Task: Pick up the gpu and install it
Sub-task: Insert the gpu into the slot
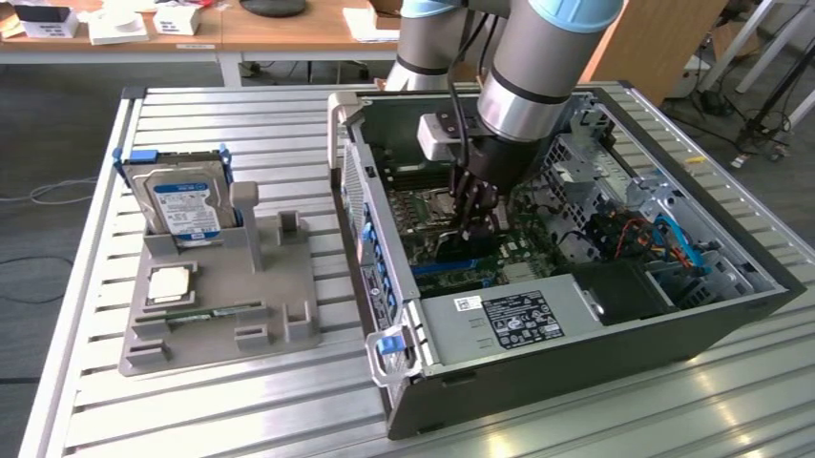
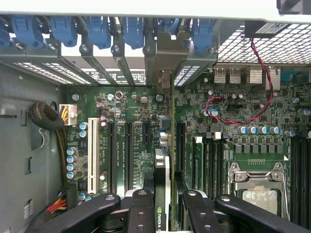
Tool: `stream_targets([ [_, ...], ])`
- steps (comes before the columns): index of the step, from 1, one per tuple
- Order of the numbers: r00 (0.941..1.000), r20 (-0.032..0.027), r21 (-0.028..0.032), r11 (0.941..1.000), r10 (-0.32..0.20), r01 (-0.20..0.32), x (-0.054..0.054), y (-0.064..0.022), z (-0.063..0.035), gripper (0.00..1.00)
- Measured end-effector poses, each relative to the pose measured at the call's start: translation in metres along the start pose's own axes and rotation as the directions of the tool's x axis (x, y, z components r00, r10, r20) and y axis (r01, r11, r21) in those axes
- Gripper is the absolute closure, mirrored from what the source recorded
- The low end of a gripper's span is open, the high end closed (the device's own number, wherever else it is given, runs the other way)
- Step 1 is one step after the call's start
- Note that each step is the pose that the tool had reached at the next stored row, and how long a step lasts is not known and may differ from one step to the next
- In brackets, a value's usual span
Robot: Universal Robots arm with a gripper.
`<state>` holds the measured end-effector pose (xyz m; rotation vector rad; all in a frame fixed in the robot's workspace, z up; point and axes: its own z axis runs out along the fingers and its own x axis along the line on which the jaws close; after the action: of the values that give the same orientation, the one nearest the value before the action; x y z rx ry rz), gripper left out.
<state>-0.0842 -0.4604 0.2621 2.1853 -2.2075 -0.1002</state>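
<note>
My gripper [image 1: 474, 215] reaches down inside the open computer case [image 1: 574, 343] and is shut on the gpu [image 1: 456, 250]. In the wrist view the gpu [image 2: 164, 165] stands edge-on between my black fingers [image 2: 141, 211], with its black cooler on one face and its thin green board on the other. Its silver end bracket [image 2: 167, 60] sits at a rear slot opening of the case, in line with the expansion slots on the green motherboard [image 2: 126, 111]. Whether the card's edge is seated in a slot is hidden.
A grey fixture [image 1: 217, 324] at the exterior view's left holds a silver hard drive [image 1: 187, 202], a processor chip [image 1: 170, 284] and a memory stick [image 1: 210, 313]. Inside the case are the power supply [image 1: 522, 320], blue slot latches [image 2: 131, 29], a processor socket [image 2: 255, 187] and red wires [image 2: 233, 116].
</note>
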Motion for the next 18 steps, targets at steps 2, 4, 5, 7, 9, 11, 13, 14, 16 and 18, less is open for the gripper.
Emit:
stream_targets([
  [2, 1.0000, 0.0005, 0.0002, 1.0000, 0.000, 0.000, 0.0000, -0.0001, 0.0009, 0.73],
  [4, 1.0000, 0.0002, 0.0001, 1.0000, 0.000, 0.000, 0.0000, -0.0001, 0.0019, 0.73],
  [5, 1.0000, 0.0000, 0.0000, 1.0000, 0.000, 0.000, 0.0000, -0.0001, 0.0021, 0.73],
  [7, 1.0000, 0.0001, 0.0000, 1.0000, 0.000, 0.000, 0.0001, -0.0002, 0.0026, 0.73],
  [9, 1.0000, -0.0002, -0.0001, 1.0000, 0.000, 0.000, 0.0001, -0.0002, 0.0034, 0.73],
  [11, 1.0000, -0.0003, -0.0001, 1.0000, 0.000, 0.000, 0.0001, -0.0002, 0.0037, 0.73],
  [13, 1.0000, 0.0000, 0.0000, 1.0000, 0.000, 0.000, 0.0001, -0.0003, 0.0038, 0.73],
  [14, 1.0000, 0.0000, 0.0000, 1.0000, 0.000, 0.000, 0.0001, -0.0003, 0.0039, 0.73],
  [16, 1.0000, 0.0001, 0.0000, 1.0000, 0.000, 0.000, 0.0001, -0.0003, 0.0039, 0.73],
  [18, 1.0000, 0.0001, 0.0001, 1.0000, 0.000, 0.000, 0.0001, -0.0003, 0.0039, 0.73],
])
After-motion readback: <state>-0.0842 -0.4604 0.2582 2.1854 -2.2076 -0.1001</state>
